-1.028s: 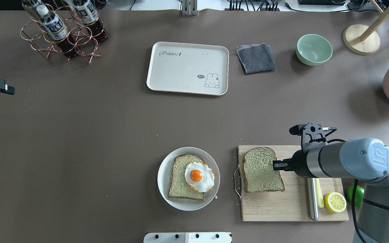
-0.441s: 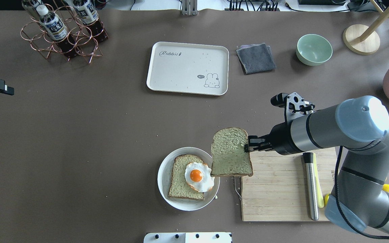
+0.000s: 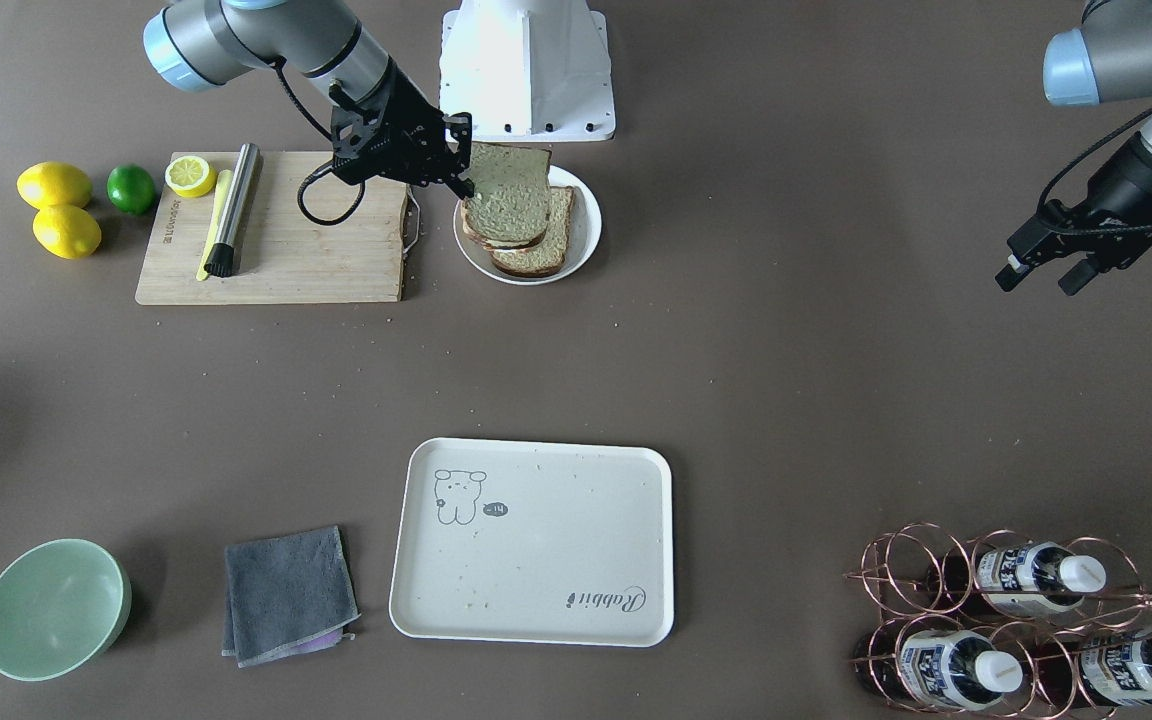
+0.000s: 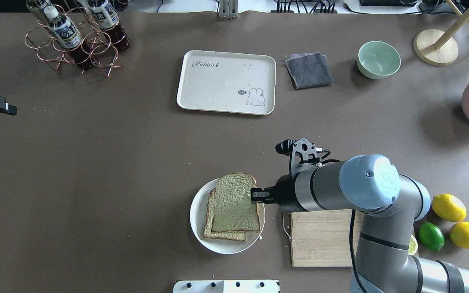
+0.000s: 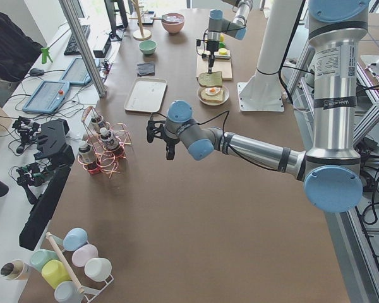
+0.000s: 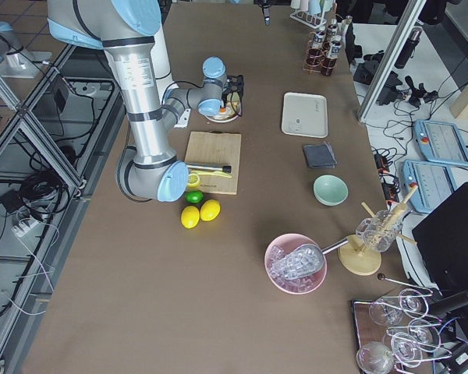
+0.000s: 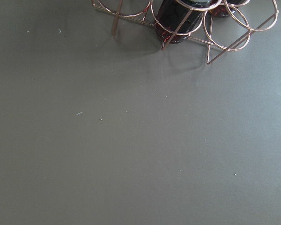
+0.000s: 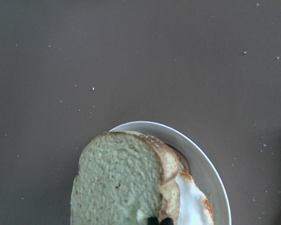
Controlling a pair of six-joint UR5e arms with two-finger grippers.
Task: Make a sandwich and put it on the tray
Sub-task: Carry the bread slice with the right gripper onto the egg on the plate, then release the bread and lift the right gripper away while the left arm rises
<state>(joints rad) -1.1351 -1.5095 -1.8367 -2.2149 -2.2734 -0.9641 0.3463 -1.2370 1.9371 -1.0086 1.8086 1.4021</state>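
Two porous square slices overlap; right end effector pinches upper slice.

Place: robot lab, mock kitchen bench.
Rig: UR5e arm on white pedestal, aluminium framing.
Operator side: teach pendants, keyboard, loose cables.
Props: bottle rack, cutting board.

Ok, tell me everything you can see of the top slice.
The top slice is a squarish piece of pale green-beige bread with a brown crust and rounded top. The right gripper pinches its edge, holding it roughly flat over the lower slice and egg on the plate. The left side view shows a gap beneath, so it seems not yet laid down.
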